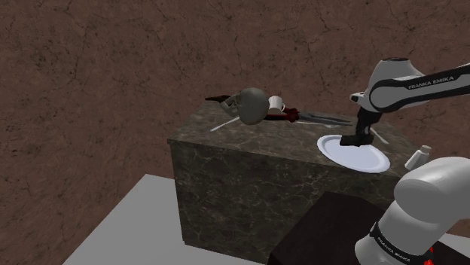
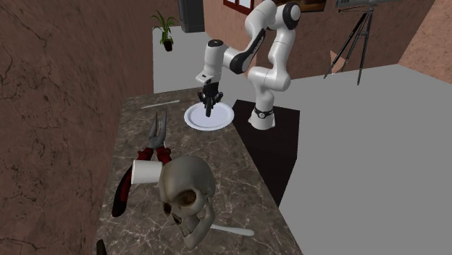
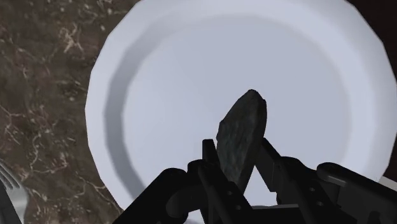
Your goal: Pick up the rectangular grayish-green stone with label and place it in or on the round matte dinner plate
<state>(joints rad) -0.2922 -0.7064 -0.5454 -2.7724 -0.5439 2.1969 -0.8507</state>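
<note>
**A:** Gripper state?

**B:** Gripper [image 3: 240, 153] is pinching the stone [image 3: 242, 137], one finger on each flat face. The stone is dark grey and rough, rounded at its free end, and stands edge-on past the fingertips.

**A:** Where is it relative to the plate?

**B:** Over the well of the white round plate [image 3: 108, 89], inside the rim. I can't tell whether the stone touches the plate. In the shoulder view the gripper [image 1: 355, 140] points down over the plate [image 1: 369, 159].

**A:** Where is the plate on the block?

**B:** It's on the dark veined counter block [image 1: 248, 181], at the edge closest to the black stand [image 1: 331, 226]. A grey utensil, probably a fork [image 3: 9, 184], lies on the block just beside the plate.

**A:** And the rest of the top?

**B:** Moving away from the arm, red-handled pliers [image 2: 156, 141] lie mid-block with their jaws towards the plate [image 2: 221, 119]. Past them is a white cup [image 2: 147, 172] on its side, close to a grey skull [image 2: 187, 190], both at the edge opposite the stand. A pale utensil [image 2: 232, 230] sticks out from under the skull towards that end's corner.

**A:** Background?

**B:** Grey floor [image 2: 362, 145] and cracked brown walls [image 2: 58, 87]. A tripod [image 2: 355, 40] and a potted plant [image 2: 165, 30] stand well behind the arm.
</note>
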